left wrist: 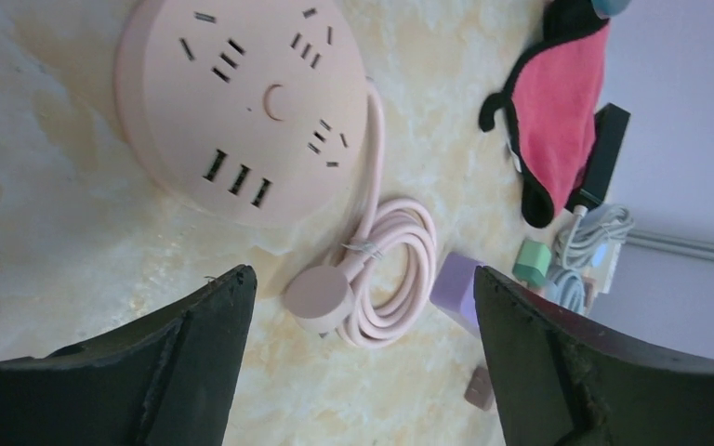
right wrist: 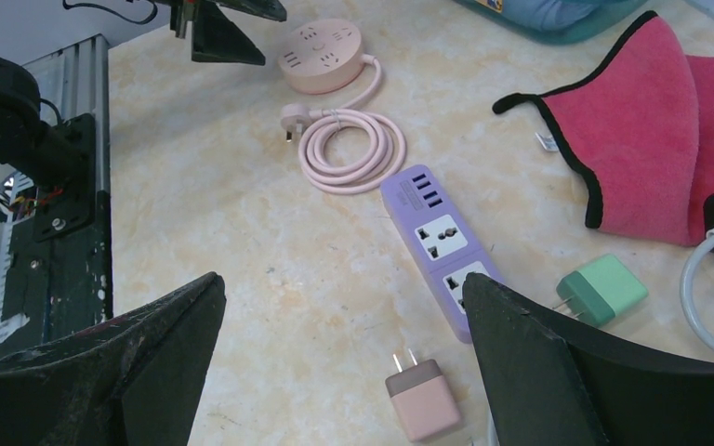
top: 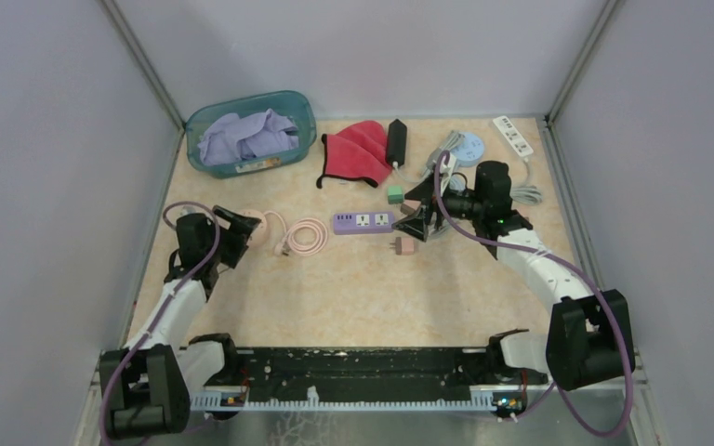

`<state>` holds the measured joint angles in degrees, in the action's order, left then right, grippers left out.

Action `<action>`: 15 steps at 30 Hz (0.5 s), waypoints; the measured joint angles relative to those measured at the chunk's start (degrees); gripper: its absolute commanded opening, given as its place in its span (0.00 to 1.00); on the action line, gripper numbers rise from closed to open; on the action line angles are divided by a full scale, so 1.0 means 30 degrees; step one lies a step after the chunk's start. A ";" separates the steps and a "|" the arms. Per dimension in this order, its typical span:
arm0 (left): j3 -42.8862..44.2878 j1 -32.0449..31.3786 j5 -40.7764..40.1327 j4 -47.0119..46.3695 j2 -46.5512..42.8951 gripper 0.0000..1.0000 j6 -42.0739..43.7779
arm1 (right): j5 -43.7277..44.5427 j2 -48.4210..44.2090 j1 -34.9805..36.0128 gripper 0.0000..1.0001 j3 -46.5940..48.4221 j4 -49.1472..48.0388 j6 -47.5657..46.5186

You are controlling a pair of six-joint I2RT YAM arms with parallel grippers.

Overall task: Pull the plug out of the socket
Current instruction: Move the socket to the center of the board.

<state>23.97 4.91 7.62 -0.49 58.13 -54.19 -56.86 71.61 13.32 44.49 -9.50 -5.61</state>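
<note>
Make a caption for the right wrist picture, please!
Open right gripper above a purple strip, with a pink plug and a green plug lying loose beside it.

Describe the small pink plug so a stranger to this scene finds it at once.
Find the purple power strip in the middle of the table. Two loose adapters lie by its right end: the green adapter on the far side, the pink plug on the near side. It is a dusty-rose block with two bare prongs.
</note>
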 measured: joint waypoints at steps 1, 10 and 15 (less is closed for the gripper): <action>0.0007 0.0000 0.0291 -0.0036 -0.0124 0.99 0.0015 | 0.0000 0.0000 0.0000 0.99 0.0000 0.0029 -0.0007; 0.0036 0.0007 0.4109 -0.1552 -0.0357 0.99 0.0554 | 0.0007 0.0000 0.0000 0.99 0.0007 0.0138 -0.0131; 0.0000 0.0007 0.7657 -0.3905 -0.0357 0.99 0.1042 | 0.0015 0.0000 -0.0044 0.99 0.0073 0.0372 -0.0277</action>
<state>23.97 4.93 30.59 -12.21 57.06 -51.07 -56.82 71.61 13.19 44.71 -8.38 -6.44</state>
